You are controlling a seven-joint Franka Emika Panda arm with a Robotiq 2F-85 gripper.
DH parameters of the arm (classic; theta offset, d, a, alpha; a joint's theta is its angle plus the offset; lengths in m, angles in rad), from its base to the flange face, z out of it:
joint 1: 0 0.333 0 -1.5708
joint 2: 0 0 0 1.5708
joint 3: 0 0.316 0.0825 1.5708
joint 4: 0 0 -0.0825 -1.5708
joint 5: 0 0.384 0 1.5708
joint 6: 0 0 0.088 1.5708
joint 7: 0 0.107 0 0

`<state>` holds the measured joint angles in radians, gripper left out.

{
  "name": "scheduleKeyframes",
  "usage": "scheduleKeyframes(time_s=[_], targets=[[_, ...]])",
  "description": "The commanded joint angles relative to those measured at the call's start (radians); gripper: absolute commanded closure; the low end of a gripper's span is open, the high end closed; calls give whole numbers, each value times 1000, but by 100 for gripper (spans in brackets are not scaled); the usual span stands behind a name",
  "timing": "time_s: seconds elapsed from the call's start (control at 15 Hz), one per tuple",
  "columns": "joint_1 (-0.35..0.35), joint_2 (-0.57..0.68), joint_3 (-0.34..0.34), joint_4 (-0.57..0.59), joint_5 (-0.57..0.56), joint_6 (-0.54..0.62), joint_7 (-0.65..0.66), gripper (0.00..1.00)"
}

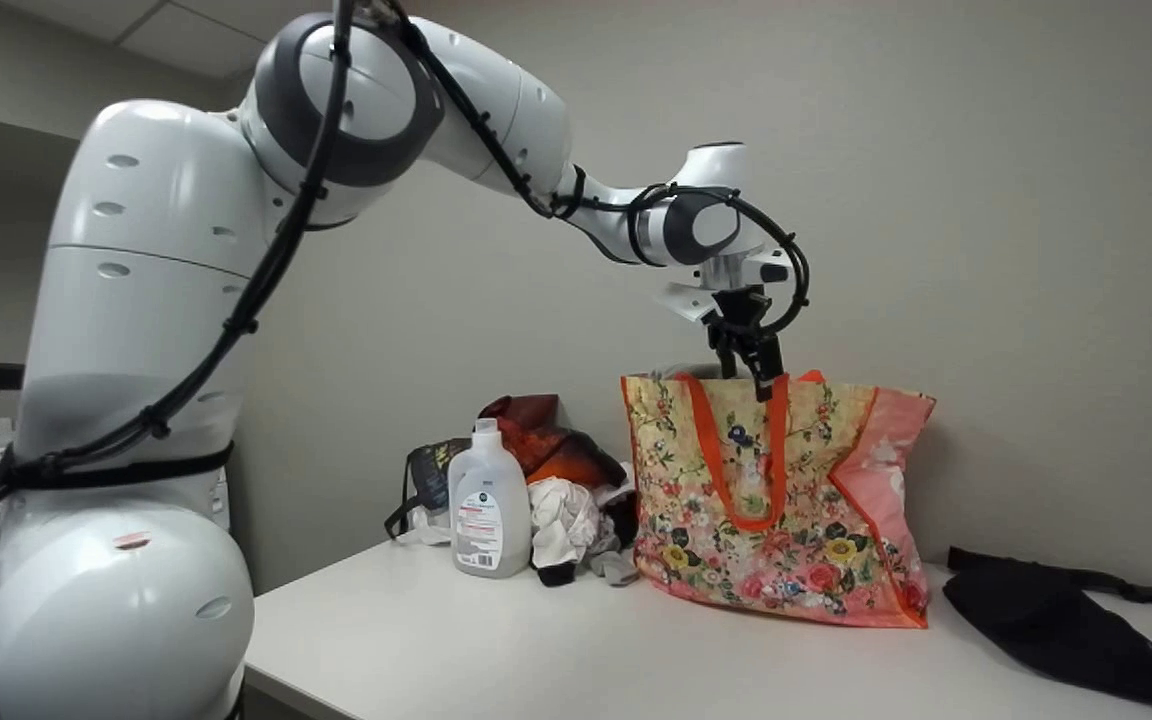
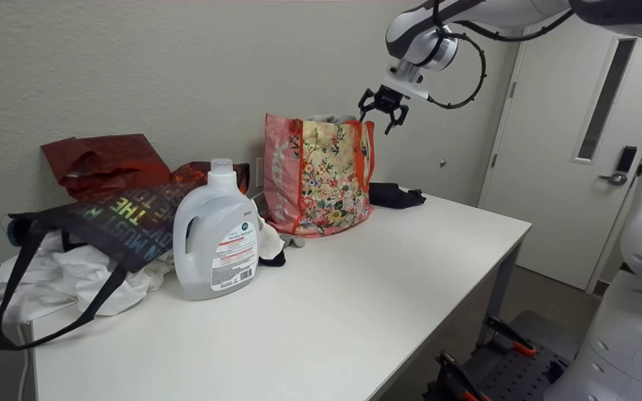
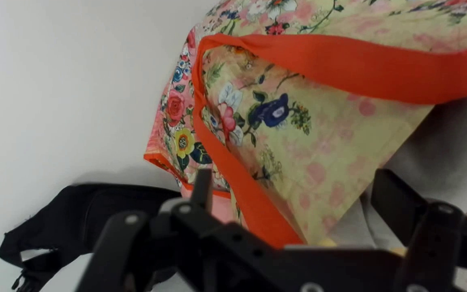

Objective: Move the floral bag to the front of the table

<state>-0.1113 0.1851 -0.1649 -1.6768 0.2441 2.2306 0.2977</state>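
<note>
Floral bag: in an exterior view the floral bag [image 1: 801, 505] stands upright at the back edge of the table [image 1: 496, 650], before the wall [image 1: 1036, 250], between the clothes pile [image 1: 564, 520] and the black cloth [image 1: 1046, 620].
Hand over rim: the gripper [image 1: 746, 380] points down, one fingertip before the flowered panel, the other apparently inside the mouth.
Front edge: in an exterior view the bag [image 2: 329, 184] stands well back from it, the black cloth [image 2: 390, 196] lying farther along, toward the back corner.
Fingers and strap: in the wrist view the fingers [image 3: 203, 188] are spread, grasping nothing; the rim and a leg of the strap [image 3: 241, 182] cross the gap.
Grip: best taken deeper, panel and strap together, inner finger clear of the grey contents [image 3: 452, 142].
Pull: a slow, low drag square to the front edge should keep the soft, seemingly filled bag from toppling.
</note>
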Motion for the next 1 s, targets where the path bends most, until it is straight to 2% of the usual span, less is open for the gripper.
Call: scheduleKeyframes(time_s=[0.0, 0.33, 0.53, 0.93], targets=[[-7, 62, 8, 82, -13, 7, 54, 0], [-5, 108, 9, 125, -17, 0, 64, 0], [0, 131, -7, 125, -65, -35, 96, 0], [2, 170, -26, 150, -180, -207, 161, 0]])
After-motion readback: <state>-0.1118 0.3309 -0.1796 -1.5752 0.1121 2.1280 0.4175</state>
